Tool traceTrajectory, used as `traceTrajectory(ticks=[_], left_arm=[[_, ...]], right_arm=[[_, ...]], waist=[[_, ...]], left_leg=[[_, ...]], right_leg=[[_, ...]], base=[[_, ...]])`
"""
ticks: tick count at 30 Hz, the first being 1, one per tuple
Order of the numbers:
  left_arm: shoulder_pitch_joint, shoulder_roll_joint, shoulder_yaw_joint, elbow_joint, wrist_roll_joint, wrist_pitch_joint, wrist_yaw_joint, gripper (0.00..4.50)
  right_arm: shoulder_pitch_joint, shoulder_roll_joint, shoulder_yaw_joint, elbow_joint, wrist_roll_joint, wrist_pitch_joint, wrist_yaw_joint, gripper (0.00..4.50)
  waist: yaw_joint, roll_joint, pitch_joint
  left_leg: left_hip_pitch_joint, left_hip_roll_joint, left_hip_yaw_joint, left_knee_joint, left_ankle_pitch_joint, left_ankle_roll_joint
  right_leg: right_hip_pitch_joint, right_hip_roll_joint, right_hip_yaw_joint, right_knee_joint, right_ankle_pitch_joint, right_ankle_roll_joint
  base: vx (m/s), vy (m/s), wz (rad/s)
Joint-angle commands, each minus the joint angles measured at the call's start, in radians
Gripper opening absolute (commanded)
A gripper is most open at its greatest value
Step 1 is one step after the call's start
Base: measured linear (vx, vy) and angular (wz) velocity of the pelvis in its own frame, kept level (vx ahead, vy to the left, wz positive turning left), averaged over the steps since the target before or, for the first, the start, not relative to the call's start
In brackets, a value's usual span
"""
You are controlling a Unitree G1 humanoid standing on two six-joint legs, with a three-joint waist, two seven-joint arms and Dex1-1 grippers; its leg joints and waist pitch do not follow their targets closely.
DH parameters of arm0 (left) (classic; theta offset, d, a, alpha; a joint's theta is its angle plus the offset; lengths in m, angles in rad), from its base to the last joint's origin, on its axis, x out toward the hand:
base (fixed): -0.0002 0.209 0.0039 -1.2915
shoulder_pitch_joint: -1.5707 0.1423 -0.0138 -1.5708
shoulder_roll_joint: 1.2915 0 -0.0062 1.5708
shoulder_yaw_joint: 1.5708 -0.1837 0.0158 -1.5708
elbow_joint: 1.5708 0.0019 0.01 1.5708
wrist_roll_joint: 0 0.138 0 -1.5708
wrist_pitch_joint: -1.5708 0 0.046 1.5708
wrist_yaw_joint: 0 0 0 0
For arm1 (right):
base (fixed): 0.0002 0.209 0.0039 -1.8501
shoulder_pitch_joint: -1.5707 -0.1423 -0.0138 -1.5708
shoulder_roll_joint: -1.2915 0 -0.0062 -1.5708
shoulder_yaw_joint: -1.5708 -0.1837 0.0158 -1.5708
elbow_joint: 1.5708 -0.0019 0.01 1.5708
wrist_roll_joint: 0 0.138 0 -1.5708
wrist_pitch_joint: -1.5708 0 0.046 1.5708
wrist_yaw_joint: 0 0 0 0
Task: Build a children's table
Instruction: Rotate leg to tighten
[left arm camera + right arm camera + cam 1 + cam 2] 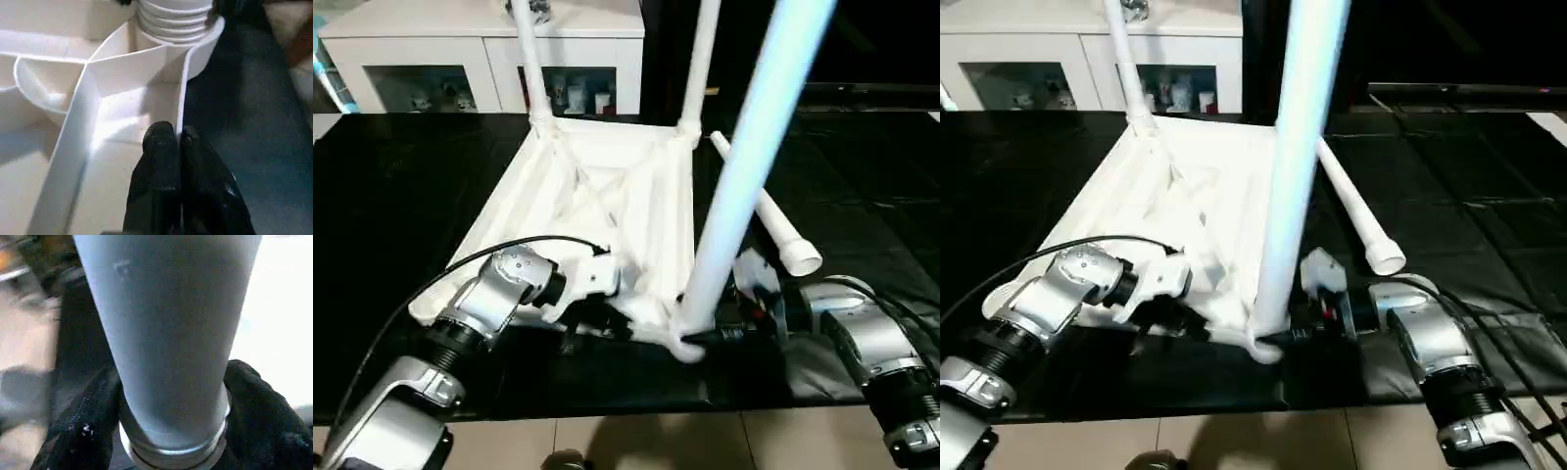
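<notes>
Black sheeting point(401, 186) is spread over the work surface, with pale floor tiles at its near edge and a white cabinet with glass doors point(489, 59) set behind it. On this sheeting the white plastic rectangular tabletop point(607, 196) is laid upside down, its ribbed underside turned up. In the left wrist view, the two black fingers point(161, 161) of the left gripper point(171, 137) are seen closed on the thin white edge wall of the tabletop, one finger on each side of it, just short of a round corner socket point(176, 29) into which a ringed leg end is seated. In the right wrist view, the black fingers point(83, 426) of the right gripper point(173, 431) are spread partway and closed round the base of a long white tapered tube leg point(754, 157), one finger on each side of it, just above its collar. This leg is held upright in the near right corner socket of the tabletop and leans slightly to the right as it rises. Two more white tube legs point(530, 59) are stood in the two far corner sockets, and a fourth white tube leg point(769, 211) is laid flat on the sheeting just beside the tabletop's right edge, its wider end pointing toward the robot. The silver left forearm point(489, 304) is reached in over the near left part of the tabletop, trailed by a black cable, and the silver right forearm point(862, 343) is brought in from the right.
</notes>
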Motion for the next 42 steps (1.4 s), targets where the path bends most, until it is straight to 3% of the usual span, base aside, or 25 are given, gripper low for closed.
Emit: traceTrajectory(ticks=[1,2,4,5,9,10,16,17,20,24,27,28,29,30,32,38,42], left_arm=[[-0.031,-0.068,0.079,-0.045,-0.040,0.078,0.159,0.00],[-0.036,-0.088,0.099,-0.053,-0.040,0.119,0.209,0.00],[-0.040,-0.108,0.117,-0.064,-0.043,0.162,0.248,0.00],[-0.041,-0.143,0.138,-0.082,-0.028,0.205,0.327,0.00],[-0.042,-0.201,0.166,-0.106,-0.016,0.257,0.431,0.00],[-0.044,-0.218,0.171,-0.110,-0.014,0.267,0.456,0.00],[-0.047,-0.270,0.167,-0.140,0.001,0.316,0.539,0.00],[-0.046,-0.270,0.166,-0.143,0.002,0.319,0.542,0.00],[-0.039,-0.258,0.163,-0.151,-0.001,0.324,0.542,0.00],[-0.027,-0.232,0.153,-0.150,0.011,0.314,0.527,0.00],[-0.023,-0.202,0.131,-0.141,0.025,0.273,0.502,0.00],[-0.021,-0.188,0.127,-0.137,0.022,0.258,0.481,0.00],[-0.017,-0.171,0.118,-0.133,0.022,0.237,0.452,0.00],[-0.011,-0.135,0.099,-0.125,0.022,0.201,0.390,0.00],[-0.009,-0.123,0.093,-0.122,0.024,0.192,0.373,0.00],[-0.004,-0.028,0.042,-0.068,0.013,0.016,0.173,0.00],[-0.001,0.023,0.000,-0.053,0.007,-0.068,0.052,0.00]], right_arm=[[-0.027,0.102,0.025,0.029,-0.007,0.049,-0.144,2.72],[-0.045,0.142,0.014,0.059,-0.017,0.045,-0.214,2.72],[-0.063,0.179,0.004,0.085,-0.031,0.047,-0.288,2.72],[-0.098,0.234,-0.010,0.143,-0.063,0.064,-0.429,2.72],[-0.144,0.298,-0.039,0.211,-0.078,0.090,-0.583,2.72],[-0.157,0.314,-0.050,0.230,-0.076,0.095,-0.618,2.72],[-0.187,0.370,-0.085,0.260,-0.076,0.091,-0.657,2.72],[-0.186,0.372,-0.088,0.258,-0.075,0.088,-0.658,3.27],[-0.176,0.369,-0.090,0.249,-0.071,0.084,-0.647,3.50],[-0.164,0.348,-0.071,0.241,-0.098,0.018,-0.650,3.90],[-0.146,0.318,-0.063,0.217,-0.107,-0.022,-0.610,3.97],[-0.133,0.301,-0.070,0.195,-0.099,-0.037,-0.575,4.21],[-0.117,0.281,-0.075,0.171,-0.089,-0.042,-0.539,4.30],[-0.087,0.236,-0.074,0.130,-0.081,-0.075,-0.473,4.36],[-0.077,0.220,-0.070,0.118,-0.080,-0.088,-0.451,4.43],[-0.012,0.065,-0.037,0.043,-0.073,-0.188,-0.238,4.47],[0.000,0.014,-0.032,0.015,-0.060,-0.214,-0.141,4.47]], waist=[[-0.012,0.000,-0.069],[-0.030,-0.003,-0.069],[-0.045,0.000,-0.071],[-0.051,-0.003,-0.074],[-0.065,0.002,-0.075],[-0.066,-0.002,-0.076],[-0.061,0.006,-0.084],[-0.060,0.006,-0.085],[-0.061,0.009,-0.081],[-0.061,0.010,-0.079],[-0.062,0.010,-0.079],[-0.062,0.010,-0.079],[-0.060,-0.003,-0.080],[-0.055,0.004,-0.080],[-0.052,0.005,-0.080],[-0.031,0.005,-0.078],[-0.015,0.004,-0.079]], left_leg=[[0.005,0.058,-0.035,-0.078,-0.265,-0.007],[-0.006,0.054,-0.037,-0.079,-0.260,-0.015],[-0.009,0.047,-0.039,-0.075,-0.249,-0.012],[-0.008,0.048,-0.039,-0.074,-0.224,-0.001],[0.002,0.048,-0.032,-0.070,-0.197,0.018],[0.004,0.050,-0.030,-0.069,-0.183,0.025],[0.002,0.056,-0.029,-0.066,-0.116,0.060],[0.002,0.056,-0.029,-0.066,-0.109,0.065],[0.003,0.055,-0.028,-0.067,-0.137,0.064],[0.005,0.054,-0.028,-0.070,-0.172,0.044],[0.005,0.056,-0.029,-0.070,-0.174,0.045],[0.004,0.055,-0.029,-0.070,-0.171,0.047],[0.005,0.055,-0.028,-0.070,-0.167,0.055],[0.004,0.056,-0.028,-0.068,-0.154,0.065],[0.004,0.058,-0.027,-0.068,-0.144,0.072],[0.012,0.059,-0.023,-0.067,-0.173,0.073],[0.016,0.065,-0.022,-0.068,-0.169,0.069]], right_leg=[[0.058,-0.098,0.054,-0.097,-0.439,-0.129],[0.066,-0.099,0.048,-0.098,-0.473,-0.105],[0.070,-0.101,0.041,-0.112,-0.512,-0.070],[0.069,-0.099,0.043,-0.112,-0.477,-0.072],[0.058,-0.091,0.047,-0.106,-0.385,-0.123],[0.056,-0.091,0.050,-0.100,-0.346,-0.141],[0.063,-0.089,0.053,-0.078,-0.153,-0.198],[0.064,-0.089,0.053,-0.075,-0.133,-0.204],[0.064,-0.090,0.054,-0.080,-0.149,-0.206],[0.064,-0.091,0.052,-0.090,-0.226,-0.179],[0.063,-0.091,0.053,-0.089,-0.225,-0.174],[0.064,-0.091,0.053,-0.088,-0.218,-0.178],[0.065,-0.090,0.054,-0.088,-0.211,-0.174],[0.064,-0.091,0.055,-0.084,-0.201,-0.176],[0.063,-0.093,0.056,-0.083,-0.188,-0.179],[0.055,-0.092,0.057,-0.092,-0.254,-0.162],[0.051,-0.092,0.059,-0.086,-0.241,-0.171]], base=[[0.000,0.000,0.00],[-0.044,0.004,-0.19],[-0.036,0.007,-0.20],[0.000,0.000,0.00],[0.000,0.000,0.00],[0.000,0.000,0.00],[0.000,0.000,0.00],[0.000,0.000,0.00],[0.000,0.000,0.00],[0.000,0.000,0.00],[0.000,0.000,0.00],[0.000,0.000,0.00],[0.000,0.000,0.00],[0.000,0.000,0.00],[0.000,0.000,0.00],[0.000,0.000,0.00],[0.000,0.000,0.00]])
